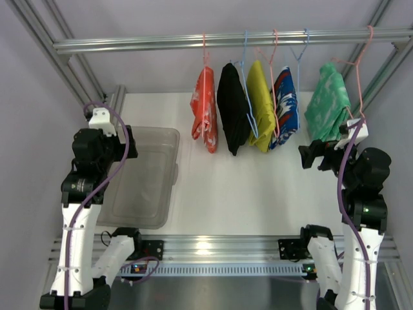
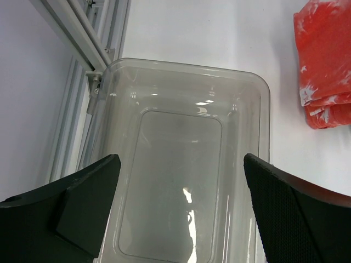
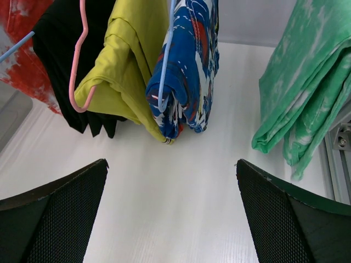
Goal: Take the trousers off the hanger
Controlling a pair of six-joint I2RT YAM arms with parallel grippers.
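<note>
Nothing was done yet; I judged this the approach step. Both hands were spread wide and held nothing. The left hand (image 2: pixel 182 163) hovered over a clear plastic bin (image 2: pixel 181 68) on the surface (image 1: pixel 245 187). The right hand (image 3: pixel 171 163) faced the blue garment (image 3: pixel 186 66) and the green garment (image 3: pixel 301 93) at the other end of the row.

The trousers (image 1: pixel 204 110) hung folded over the pink hanger (image 1: pixel 204 55), which was hooked on the rail (image 1: pixel 129 44). They were leftmost in the row, just beside a black garment (image 1: pixel 232 113).

From the left hand they sat up and to the right, near but apart; its wrist view caught only their lower fold in the top right corner. From the right hand they were well apart, with the black, yellow and blue garments between.

Next move, my guess: swing the left hand right and up to the hanging fold, close on the cloth low down and pull it off the hanger's bar. The right hand might have to steady the hanger, since thin wire would likely swing or slip off the rail.
</note>
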